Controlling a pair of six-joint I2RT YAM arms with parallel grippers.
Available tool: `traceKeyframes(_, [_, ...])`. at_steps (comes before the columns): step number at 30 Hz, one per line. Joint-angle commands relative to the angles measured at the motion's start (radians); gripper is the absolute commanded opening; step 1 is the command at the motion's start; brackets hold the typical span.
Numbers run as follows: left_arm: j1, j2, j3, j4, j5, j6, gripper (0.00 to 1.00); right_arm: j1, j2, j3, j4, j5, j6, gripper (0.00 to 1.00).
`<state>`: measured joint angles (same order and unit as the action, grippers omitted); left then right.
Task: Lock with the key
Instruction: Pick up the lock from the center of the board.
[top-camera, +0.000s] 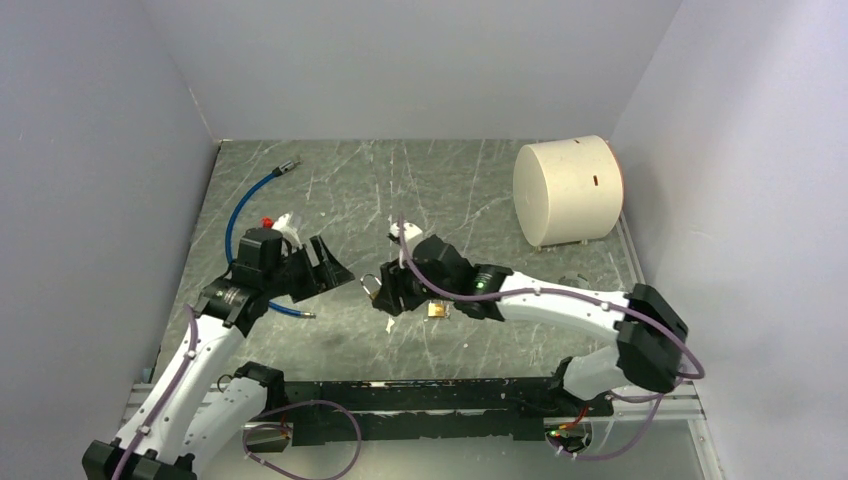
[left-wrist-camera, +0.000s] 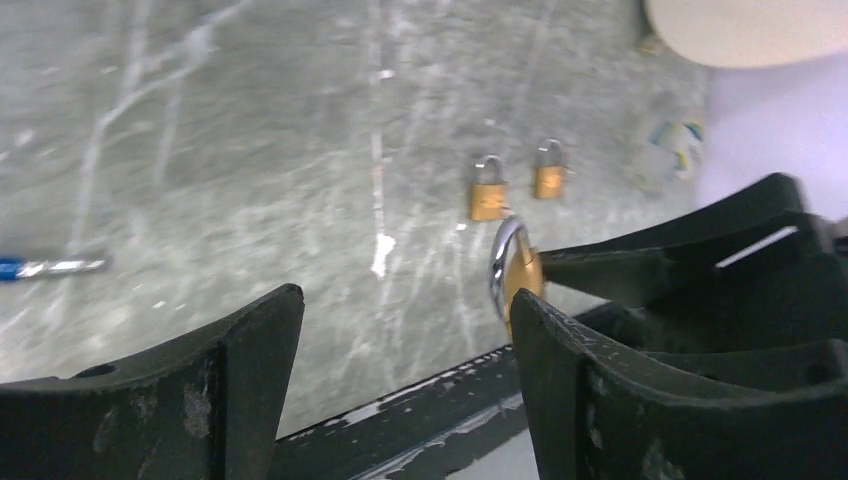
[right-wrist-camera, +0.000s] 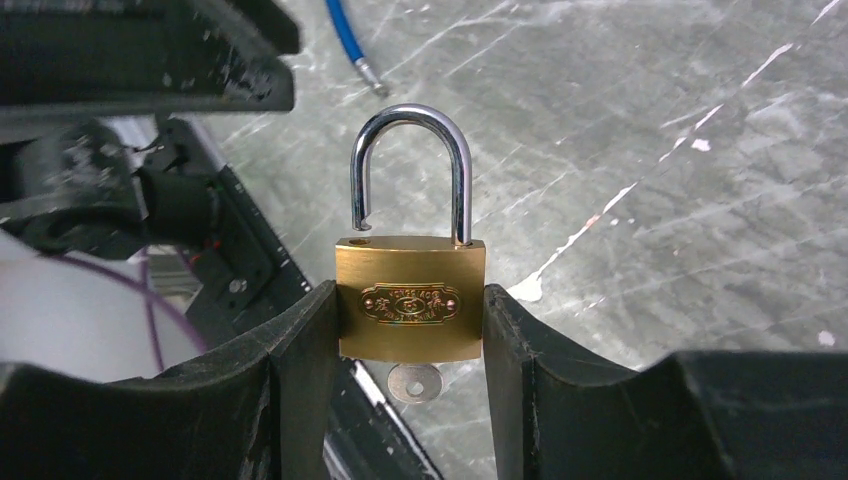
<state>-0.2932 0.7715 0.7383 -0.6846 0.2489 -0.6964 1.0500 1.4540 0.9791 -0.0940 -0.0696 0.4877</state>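
A brass padlock (right-wrist-camera: 411, 300) with a silver shackle (right-wrist-camera: 410, 170) stands upright between the fingers of my right gripper (right-wrist-camera: 410, 295), which is shut on its body. The shackle's left end is lifted out of the body, so the lock is open. A silver key (right-wrist-camera: 413, 382) sticks out of the bottom of the lock. In the top view the padlock (top-camera: 372, 288) is held above the table, facing my left gripper (top-camera: 335, 265). My left gripper (left-wrist-camera: 405, 300) is open and empty, and the padlock (left-wrist-camera: 520, 275) sits just beyond its right fingertip.
Two more brass padlocks (left-wrist-camera: 487, 195) (left-wrist-camera: 549, 178) lie on the grey table. A blue cable (top-camera: 245, 205) curves at the left. A big white cylinder (top-camera: 567, 190) lies at the back right. A black rail (top-camera: 430, 400) runs along the front edge.
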Motion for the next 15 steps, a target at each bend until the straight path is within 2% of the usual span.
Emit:
traceKeyframes(1, [0.016, 0.037, -0.004, 0.218, 0.267, 0.003, 0.79, 0.002, -0.142, -0.085, 0.164, -0.073, 0.035, 0.00])
traceKeyframes(7, [0.031, 0.116, -0.074, 0.434, 0.518, -0.074, 0.73, 0.001, -0.226, -0.143, 0.162, -0.064, 0.045, 0.00])
traceKeyframes(15, [0.031, 0.226, -0.130, 0.609, 0.678, -0.137, 0.61, 0.001, -0.250, -0.124, 0.130, -0.065, 0.036, 0.00])
